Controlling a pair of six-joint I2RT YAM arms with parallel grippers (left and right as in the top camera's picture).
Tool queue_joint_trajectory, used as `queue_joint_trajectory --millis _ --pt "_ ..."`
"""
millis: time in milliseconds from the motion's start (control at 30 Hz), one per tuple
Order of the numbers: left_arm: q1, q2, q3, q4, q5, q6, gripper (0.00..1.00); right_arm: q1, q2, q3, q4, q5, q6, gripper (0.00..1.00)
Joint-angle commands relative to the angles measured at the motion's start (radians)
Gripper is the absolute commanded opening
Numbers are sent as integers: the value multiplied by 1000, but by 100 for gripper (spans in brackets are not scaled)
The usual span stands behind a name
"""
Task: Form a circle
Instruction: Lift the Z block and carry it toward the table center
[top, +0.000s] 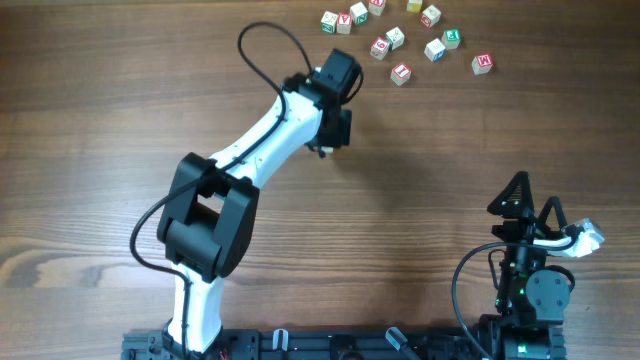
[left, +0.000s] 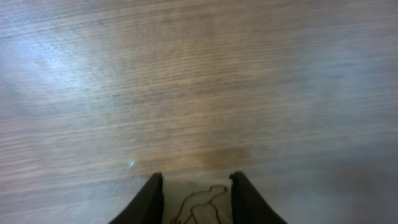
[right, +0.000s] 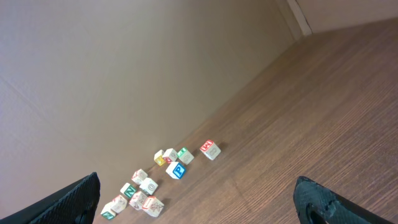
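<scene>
Cubes (top: 436, 49) are lying scattered; your left gripper (left: 196, 182) is pinching one cube (left: 198, 204), right gripper (right: 196, 190) is gaping wide.

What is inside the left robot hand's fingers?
A whitish letter cube with a reddish marking sits between the fingers of the left gripper. Its side faces are hidden by them.

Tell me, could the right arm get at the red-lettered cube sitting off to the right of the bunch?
Probably yes, if it stretches that far. The right arm has open jaws and only bare table between it and that cube; the left arm is off to the side.
</scene>
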Motion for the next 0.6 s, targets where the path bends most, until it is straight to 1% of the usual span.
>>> queue_joint_trajectory --millis 0,167,300,400,567 --pt "-3 10 -101 80 4 -45 5 -3 -2 -1 5 -13 -13 100" --pt "-4 10 -147 140 5 -42 7 -3 -2 -1 5 -13 -13 100" --pt "-4 10 -147 171 5 -42 17 -3 -2 -1 5 -13 -13 100" --pt "-3 10 -147 193 4 -42 23 -3 -2 -1 5 -13 -13 100" --pt "-3 10 -147 271 4 -38 24 -3 -2 -2 5 -13 -13 100"
